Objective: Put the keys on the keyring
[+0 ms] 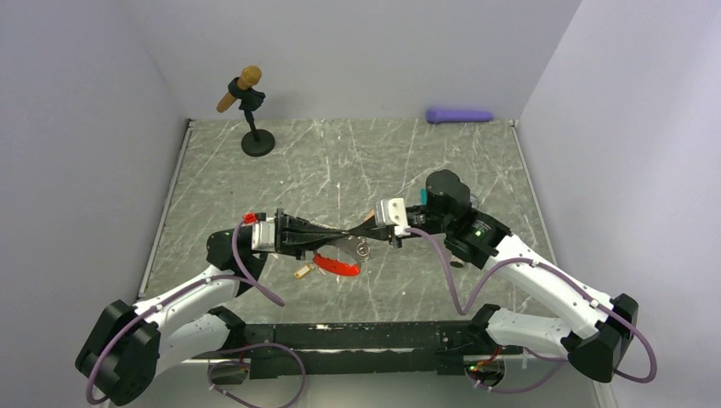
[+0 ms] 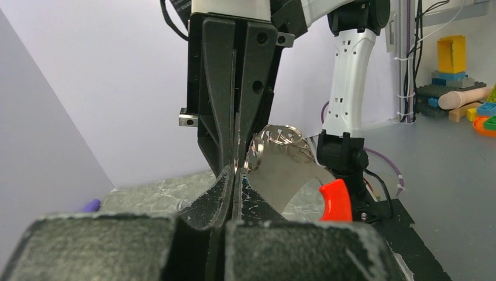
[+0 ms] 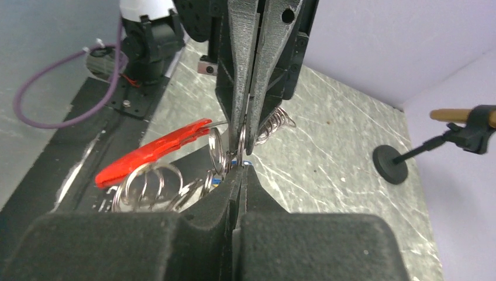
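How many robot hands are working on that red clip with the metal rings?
2. The left hand and the right hand meet tip to tip, each shut on metal rings of the keyring.

No legible text or markings.

Robotics lab cell: plain lavender walls (image 1: 357,51) boxing marbled tabletop (image 1: 340,161), mic on stand (image 1: 241,88), toy bricks (image 2: 453,55) on bench behind.

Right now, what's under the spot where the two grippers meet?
The keyring's red clip and bunched silver rings sit just below; a yellowish-tagged key lies beside them. What the shut left gripper and right gripper pinch is covered by their fingers.
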